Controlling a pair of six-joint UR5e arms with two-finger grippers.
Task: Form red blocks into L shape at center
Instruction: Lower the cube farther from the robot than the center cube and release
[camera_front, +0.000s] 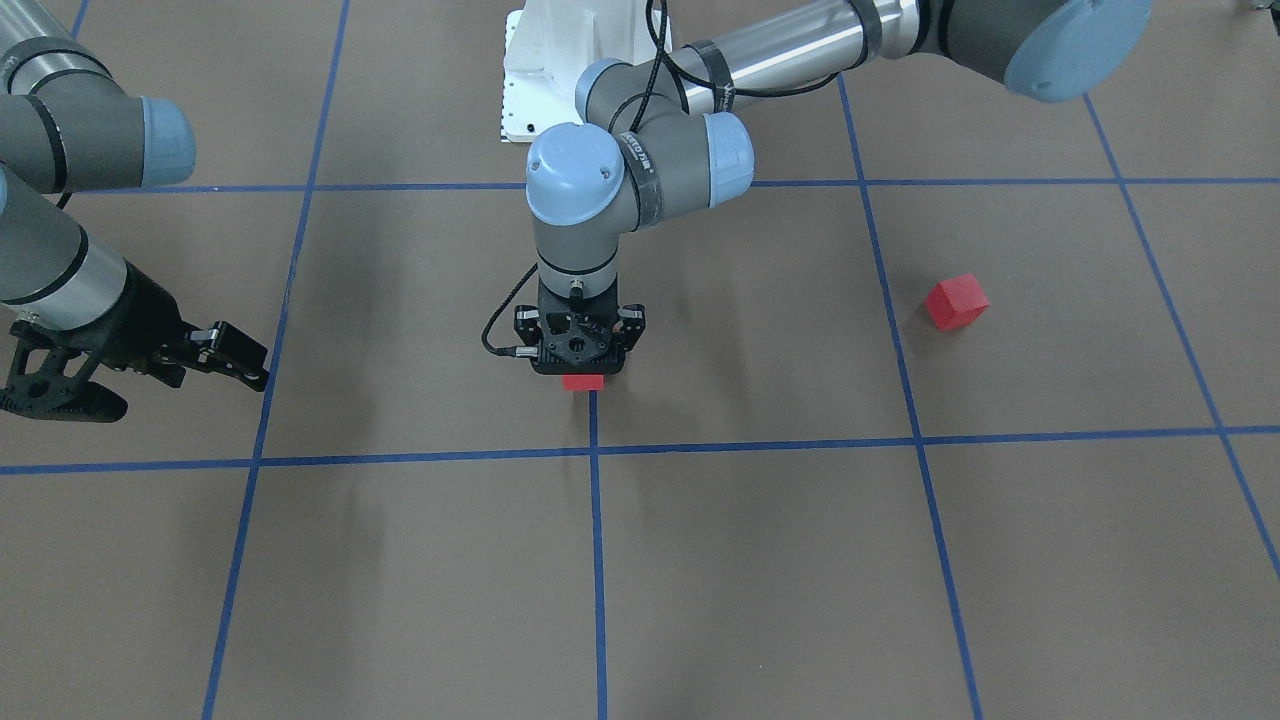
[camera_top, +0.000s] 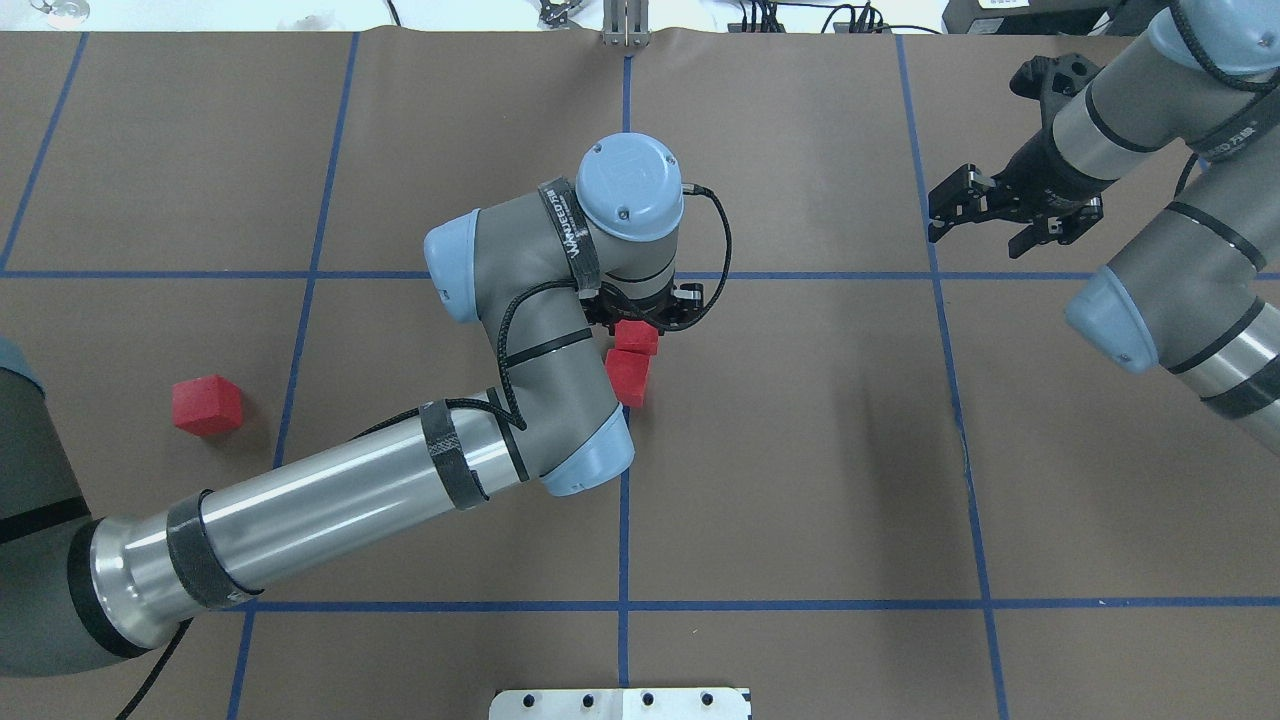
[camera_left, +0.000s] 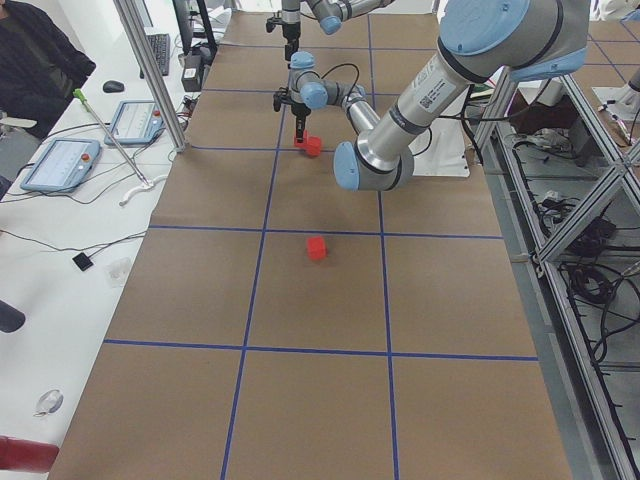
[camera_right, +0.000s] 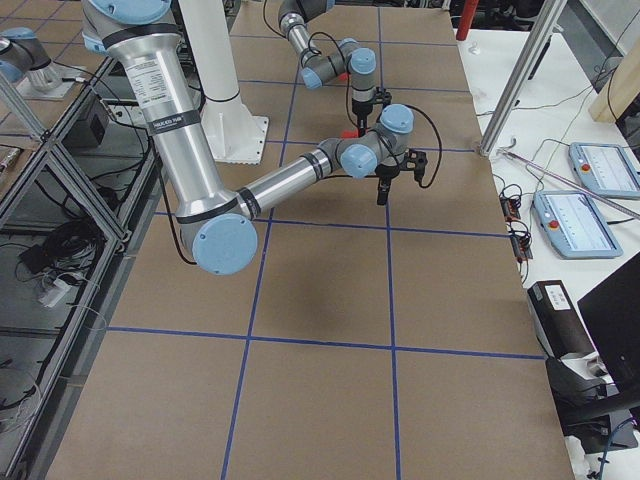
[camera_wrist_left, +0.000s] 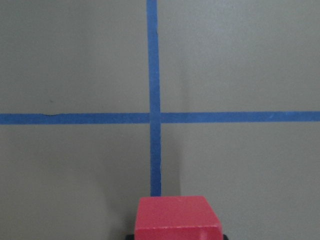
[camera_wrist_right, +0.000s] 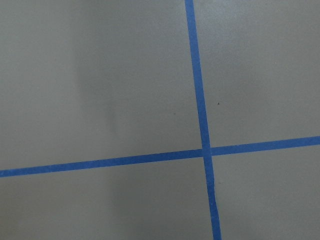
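My left gripper (camera_top: 645, 318) points straight down over the center, shut on a red block (camera_top: 636, 337). In the left wrist view this block (camera_wrist_left: 177, 217) sits at the bottom edge, on the blue tape line (camera_wrist_left: 155, 150). From the front it shows as a red edge (camera_front: 583, 382) under the gripper (camera_front: 582, 372). A second red block (camera_top: 628, 377) lies right beside it on the robot's side. A third red block (camera_top: 207, 404) lies alone far out on my left (camera_front: 957, 301). My right gripper (camera_top: 975, 232) hovers open and empty, far to the right (camera_front: 255, 365).
The robot's white base plate (camera_top: 620, 703) sits at the near table edge. Beside the table's far side stand metal frame posts (camera_left: 150, 70), tablets (camera_left: 60, 165) and a seated person (camera_left: 35, 55). The right wrist view holds only brown surface and a tape crossing (camera_wrist_right: 206, 151).
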